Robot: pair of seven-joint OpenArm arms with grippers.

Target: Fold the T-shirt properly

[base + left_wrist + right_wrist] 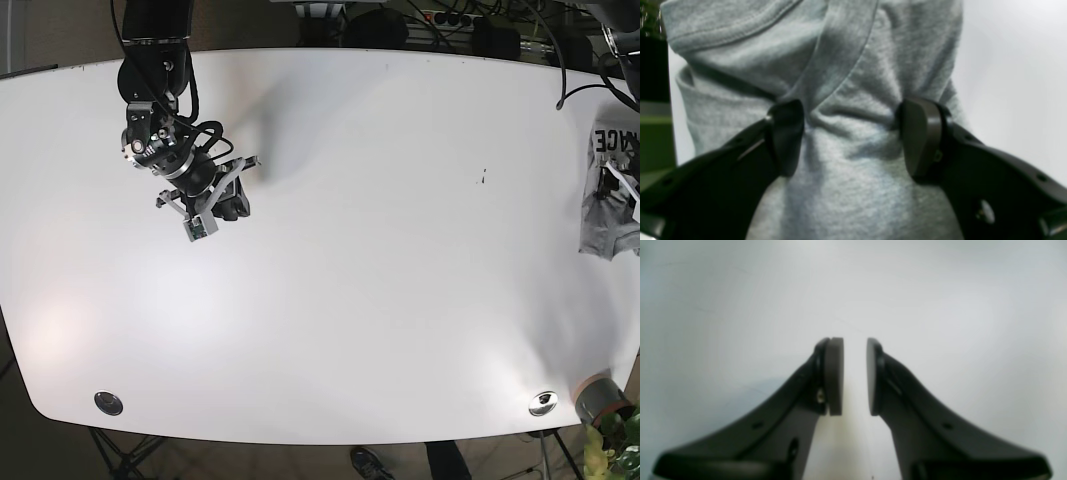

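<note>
Your T-shirt [606,210] sits bunched at the table's [380,250] far right edge (base view), under the left gripper [851,136]; the right gripper [215,205] hangs well apart, upper left.

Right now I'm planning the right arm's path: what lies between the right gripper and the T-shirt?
In the base view, only bare white table lies between the right gripper and the grey T-shirt, apart from a small dark speck.

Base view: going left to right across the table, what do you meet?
right gripper over bare white table → small dark speck → grey T-shirt at the right edge, with the left gripper on it.
</note>
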